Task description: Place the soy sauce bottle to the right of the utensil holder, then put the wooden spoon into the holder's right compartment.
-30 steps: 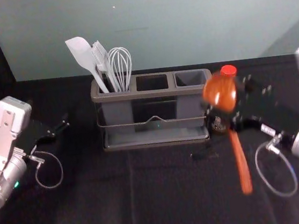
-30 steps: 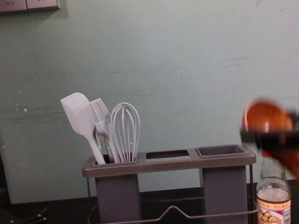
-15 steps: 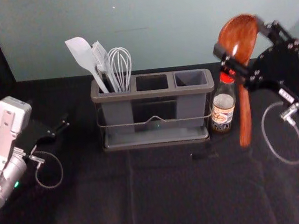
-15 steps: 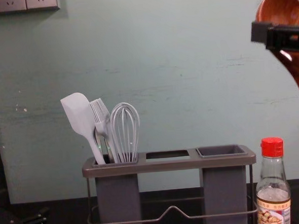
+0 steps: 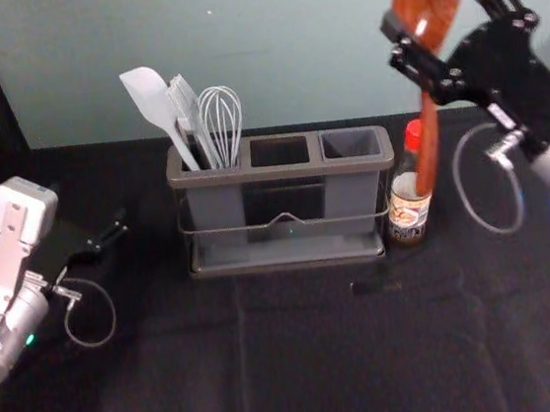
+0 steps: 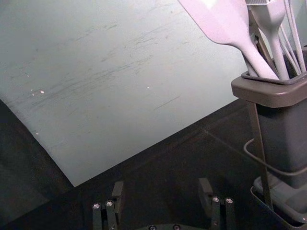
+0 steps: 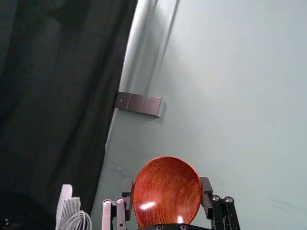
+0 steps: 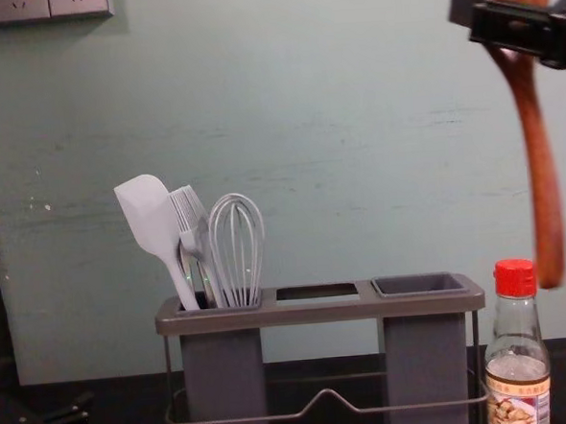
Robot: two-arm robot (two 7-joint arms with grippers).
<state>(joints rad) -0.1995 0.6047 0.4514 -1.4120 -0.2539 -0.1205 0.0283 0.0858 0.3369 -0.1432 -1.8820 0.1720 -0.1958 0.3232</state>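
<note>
My right gripper is shut on the bowl of the wooden spoon, high at the head view's right, with the handle hanging down. In the right wrist view, the gripper has a finger at each side of the bowl. The soy sauce bottle stands upright just right of the utensil holder. Just right of the red cap in the chest view hangs the handle's end. The holder's right compartment is empty. Parked at the left, my left gripper is open in its wrist view.
A white spatula, a brush and a whisk stand in the holder's left compartment. The wall rises behind the black table. A small dark object lies in front of the holder's right end.
The right gripper has risen with the spoon from in front of the bottle, up and back. Lately the handle has swung leftward, closer to vertical. The left arm, holder and bottle have stayed still.
</note>
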